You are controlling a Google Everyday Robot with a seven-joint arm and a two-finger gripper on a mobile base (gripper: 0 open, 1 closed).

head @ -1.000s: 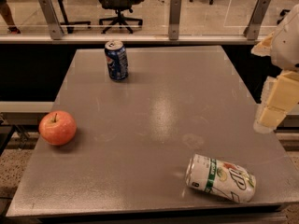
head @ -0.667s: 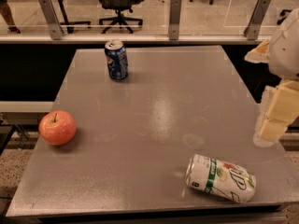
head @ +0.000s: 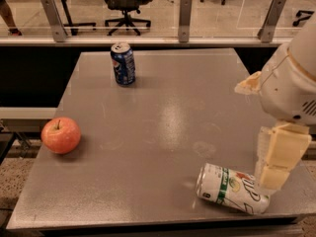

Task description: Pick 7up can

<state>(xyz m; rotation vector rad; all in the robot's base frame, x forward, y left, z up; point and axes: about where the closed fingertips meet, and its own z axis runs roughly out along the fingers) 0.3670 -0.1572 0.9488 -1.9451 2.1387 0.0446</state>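
Observation:
The 7up can [head: 231, 188] lies on its side near the front right corner of the grey table [head: 163, 117]. It is white with a green band, green lettering and a small red spot, and its silver top faces left. My gripper [head: 276, 169] hangs from the white arm at the right edge of the view. It sits just above and to the right of the can's right end, partly covering it. Nothing shows as held in it.
A blue Pepsi can [head: 123, 63] stands upright at the back of the table, left of centre. A red apple [head: 61, 135] rests near the left edge. A glass railing [head: 183, 14] with metal posts runs behind the table, with office chairs beyond.
My gripper has moved down and to the left, closer to the right end of the 7up can. The cans and the apple have not moved.

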